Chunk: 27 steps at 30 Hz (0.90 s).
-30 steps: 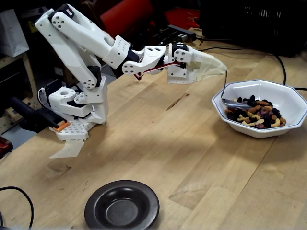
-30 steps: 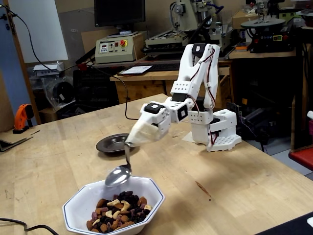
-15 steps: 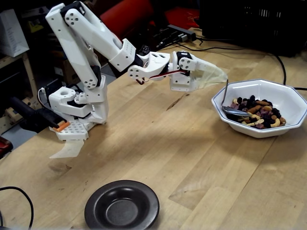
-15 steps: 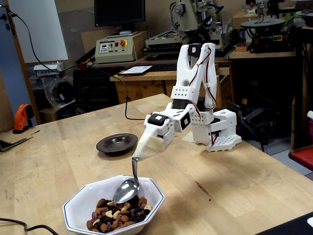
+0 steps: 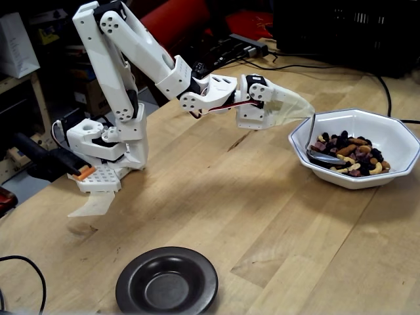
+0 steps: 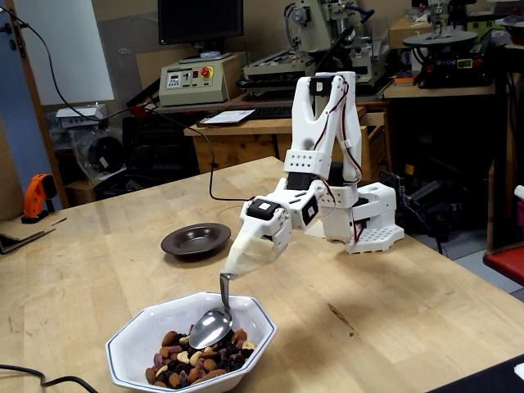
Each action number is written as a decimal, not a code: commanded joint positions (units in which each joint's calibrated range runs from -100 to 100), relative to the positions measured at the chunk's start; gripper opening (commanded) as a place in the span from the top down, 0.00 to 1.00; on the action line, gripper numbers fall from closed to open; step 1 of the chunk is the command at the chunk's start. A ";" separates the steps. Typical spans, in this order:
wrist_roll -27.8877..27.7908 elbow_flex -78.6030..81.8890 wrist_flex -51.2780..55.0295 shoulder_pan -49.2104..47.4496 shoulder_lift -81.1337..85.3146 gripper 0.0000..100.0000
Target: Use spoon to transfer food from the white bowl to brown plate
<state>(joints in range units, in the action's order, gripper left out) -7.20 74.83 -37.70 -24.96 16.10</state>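
The white bowl [image 5: 401, 167] [image 6: 136, 336] is octagonal with a thin blue rim line and holds the food [image 5: 354, 153] [image 6: 195, 366], a mix of pale, brown and dark bits. The silver spoon [image 5: 324, 158] [image 6: 210, 328] has its oval bowl down on the food at the bowl's arm-side edge, handle upright. My gripper [image 5: 306, 107] [image 6: 232, 268], a pale tapered tip, is shut on the spoon handle just above the rim. The brown plate [image 5: 167, 282] [image 6: 195, 240] sits apart on the table, with nothing in it.
The arm's white base [image 5: 105, 154] [image 6: 366, 225] stands on the wooden table. A black cable [image 5: 384, 92] runs behind the bowl and another lies at a table corner [image 6: 41, 378]. Benches with machines [image 6: 327, 49] and an orange drill [image 6: 36, 196] stand behind.
The arm has reached out and lowered. The spoon has gone from hovering at the bowl's rim down into the food.
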 commanded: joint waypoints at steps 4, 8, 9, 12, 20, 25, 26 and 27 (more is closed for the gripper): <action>-4.44 -1.56 -0.41 5.78 0.03 0.96; -8.25 -1.56 -0.41 8.22 0.12 0.96; -8.69 -1.56 -0.41 8.30 0.12 0.96; -8.79 -1.56 -0.41 8.44 0.12 0.96; -9.18 -1.47 -0.41 8.96 -0.40 0.96; -10.89 -0.85 -0.41 9.04 -0.48 0.96; -11.67 -0.85 -0.41 9.04 -0.48 0.96; -12.50 -0.85 -0.41 9.04 -0.14 0.96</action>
<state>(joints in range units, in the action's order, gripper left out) -17.46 74.83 -37.70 -17.30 15.59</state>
